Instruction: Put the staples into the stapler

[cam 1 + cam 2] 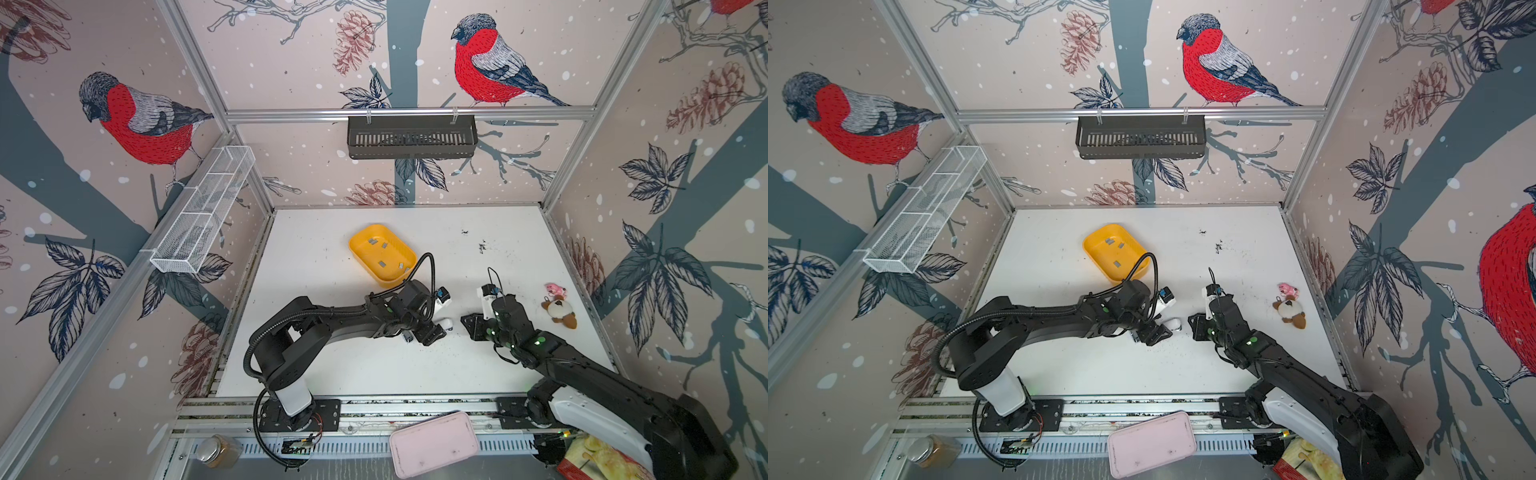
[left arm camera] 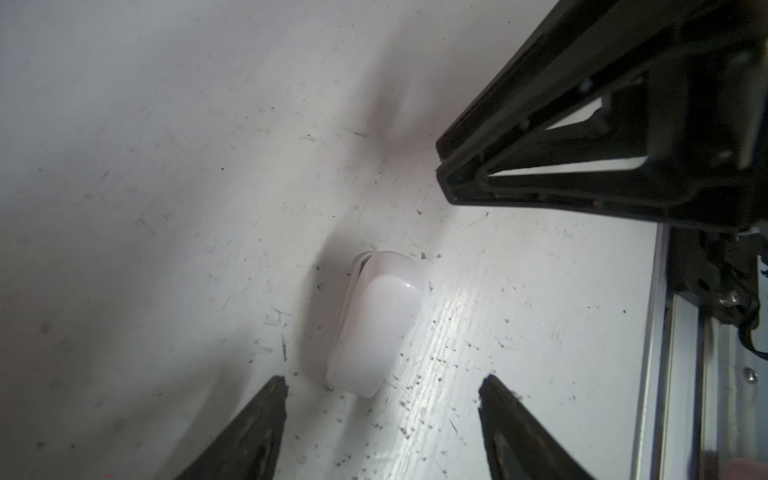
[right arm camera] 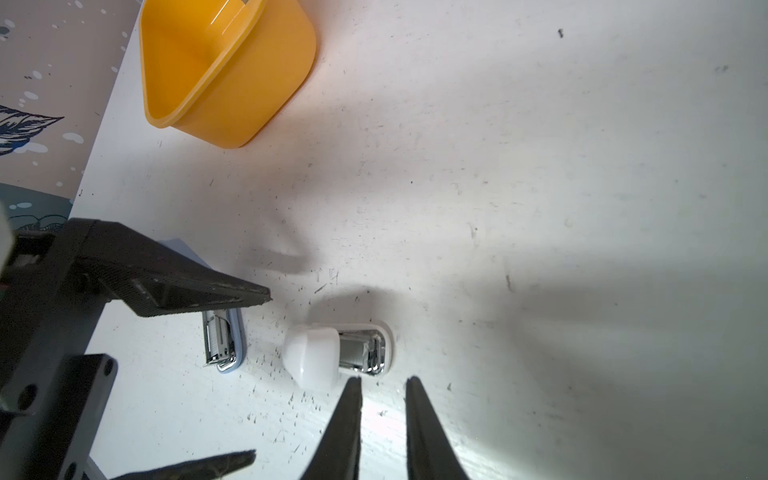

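Glossy white, chrome-lined stapler (image 3: 338, 353) on scuffed table (image 3: 540, 166). Both empty: left gripper (image 2: 384, 384) gaping, right gripper (image 3: 383, 380) barely parted. Flat grey staples (image 1: 381, 263) in rounded yellow tub (image 1: 409, 253) farther back.

Your staples (image 1: 381, 263): about five flat grey strips, loose in the yellow tray (image 1: 392, 279). You'll find them at 11 o'clock from the white mini stapler (image 1: 446, 323), which lies on the table (image 1: 353, 374) with its chrome magazine exposed.

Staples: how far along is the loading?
Done: nothing visibly loaded; the staples lie in the yellow tray. In hand: nothing; left gripper open, right gripper barely parted, both empty near the white mini stapler on the table. Left: pick a strip and insert it.
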Controlling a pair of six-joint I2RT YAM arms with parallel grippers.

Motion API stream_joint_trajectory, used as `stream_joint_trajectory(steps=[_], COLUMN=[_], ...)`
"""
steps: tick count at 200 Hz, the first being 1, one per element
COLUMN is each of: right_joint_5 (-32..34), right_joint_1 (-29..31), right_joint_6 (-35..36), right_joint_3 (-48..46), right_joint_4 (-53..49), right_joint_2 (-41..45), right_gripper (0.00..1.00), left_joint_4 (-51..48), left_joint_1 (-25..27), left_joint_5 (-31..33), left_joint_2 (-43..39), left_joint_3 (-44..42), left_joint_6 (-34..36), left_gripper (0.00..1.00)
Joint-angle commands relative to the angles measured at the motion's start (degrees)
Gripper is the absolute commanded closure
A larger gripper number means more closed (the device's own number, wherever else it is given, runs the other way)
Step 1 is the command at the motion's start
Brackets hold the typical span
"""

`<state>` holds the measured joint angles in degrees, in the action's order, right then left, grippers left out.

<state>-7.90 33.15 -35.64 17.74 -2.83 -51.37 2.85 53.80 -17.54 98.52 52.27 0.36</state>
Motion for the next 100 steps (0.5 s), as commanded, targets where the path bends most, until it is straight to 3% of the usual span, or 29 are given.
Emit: stream_joint_trajectory(steps=[1, 37, 100], right_joint_5=[-0.71, -1.23, -2.23], right_joint_1=[-0.54, -1.61, -3.51], right_joint_6=[0.49, 0.48, 0.01], right_joint_3=[-0.55, -0.86, -1.56], right_joint_4=[-0.55, -0.86, -0.26], right_joint_2=[0.9, 1.08, 1.1], right_gripper=[0.79, 0.81, 0.83], left_joint_4=[-1.2, -2.77, -5.51], left_joint_1=[-0.01, 0.03, 0.16], left_joint_5=[0.16, -0.93, -1.97], left_joint_2=[1.8, 4.83, 5.57], left_joint_3=[1.88, 4.2, 4.55], left_joint_6=[3.88, 4.95, 5.63], left_gripper=[0.26, 0.31, 0.5])
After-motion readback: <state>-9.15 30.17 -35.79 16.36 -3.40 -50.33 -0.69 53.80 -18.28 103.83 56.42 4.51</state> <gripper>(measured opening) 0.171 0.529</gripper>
